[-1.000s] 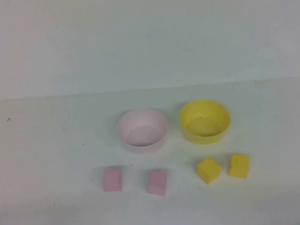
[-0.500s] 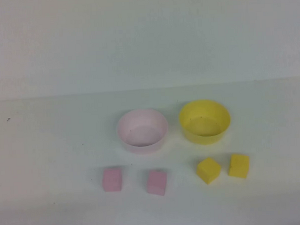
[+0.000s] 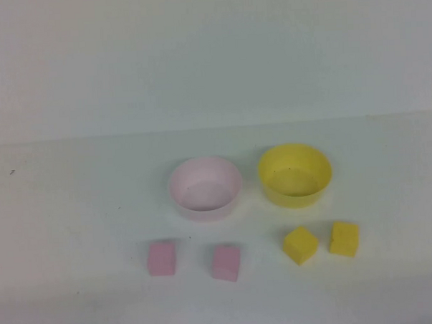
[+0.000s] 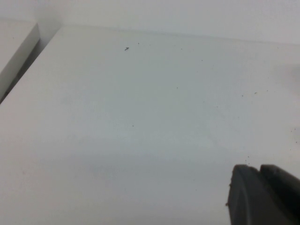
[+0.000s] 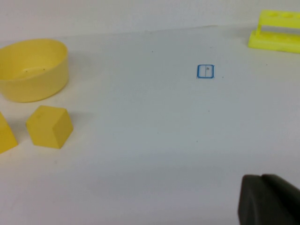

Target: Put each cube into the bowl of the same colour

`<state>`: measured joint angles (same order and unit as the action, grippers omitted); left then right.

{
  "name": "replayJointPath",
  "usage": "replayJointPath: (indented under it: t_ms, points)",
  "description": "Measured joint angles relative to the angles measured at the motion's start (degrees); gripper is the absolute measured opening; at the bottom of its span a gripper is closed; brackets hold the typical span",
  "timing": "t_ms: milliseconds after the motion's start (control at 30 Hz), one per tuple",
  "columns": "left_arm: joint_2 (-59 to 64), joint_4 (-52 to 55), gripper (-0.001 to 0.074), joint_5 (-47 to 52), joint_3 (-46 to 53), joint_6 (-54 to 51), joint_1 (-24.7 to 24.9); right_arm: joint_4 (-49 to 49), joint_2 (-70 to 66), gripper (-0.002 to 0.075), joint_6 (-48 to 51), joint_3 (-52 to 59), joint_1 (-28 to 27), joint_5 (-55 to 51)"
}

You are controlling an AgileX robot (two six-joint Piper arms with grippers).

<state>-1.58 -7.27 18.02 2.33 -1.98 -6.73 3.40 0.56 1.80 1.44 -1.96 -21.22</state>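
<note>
In the high view a pale pink bowl (image 3: 205, 188) and a bright yellow bowl (image 3: 295, 174) stand side by side, both empty. In front of them lie two pink cubes (image 3: 161, 258) (image 3: 226, 263) and two yellow cubes (image 3: 300, 245) (image 3: 344, 238). Neither arm shows in the high view. My right gripper (image 5: 260, 177) is shut and empty, well apart from the yellow bowl (image 5: 32, 69) and a yellow cube (image 5: 49, 126). My left gripper (image 4: 258, 168) is shut and empty over bare white table, with no cube or bowl in its view.
A small blue square mark (image 5: 205, 71) is on the table and a yellow rack (image 5: 276, 30) stands beyond it. The table's edge and a white ledge (image 4: 16, 51) show in the left wrist view.
</note>
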Motion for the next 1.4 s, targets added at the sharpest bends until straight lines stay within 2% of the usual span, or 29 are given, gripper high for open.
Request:
replayJointPath:
  t_ms: [1400]
  points:
    - [0.0,3.9,0.0000,-0.8,0.0,0.0,0.6,0.0,0.0,0.0001,0.0,0.0,0.0,0.0]
